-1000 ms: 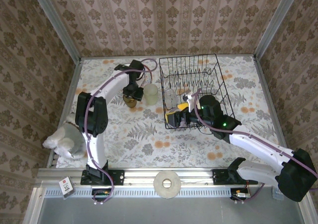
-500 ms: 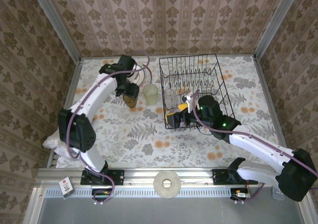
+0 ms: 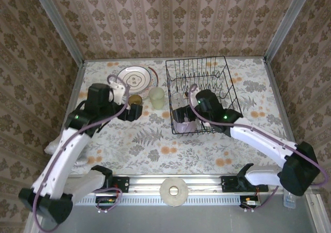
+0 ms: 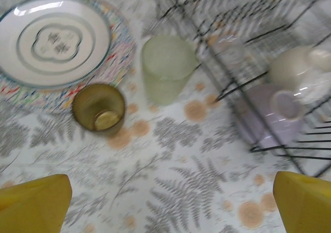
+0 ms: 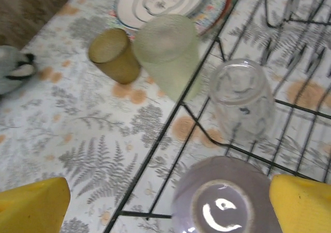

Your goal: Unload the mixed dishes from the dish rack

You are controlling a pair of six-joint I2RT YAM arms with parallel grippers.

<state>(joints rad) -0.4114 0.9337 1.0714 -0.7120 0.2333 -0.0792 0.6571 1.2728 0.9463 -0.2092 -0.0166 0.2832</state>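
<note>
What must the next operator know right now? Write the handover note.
Left gripper: jaws open, empty, near the amber cup.
Right gripper: jaws open, empty, over the lilac bowl in the dish rack.
Done: stacked plates, amber cup and pale green tumbler stand on the table left of the rack.
Left: lilac bowl, cream bowl, clear glass, all in the rack.

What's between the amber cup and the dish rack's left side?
The pale green tumbler stands there on the tablecloth, between the amber cup and the dish rack; the top external view shows it.
</note>
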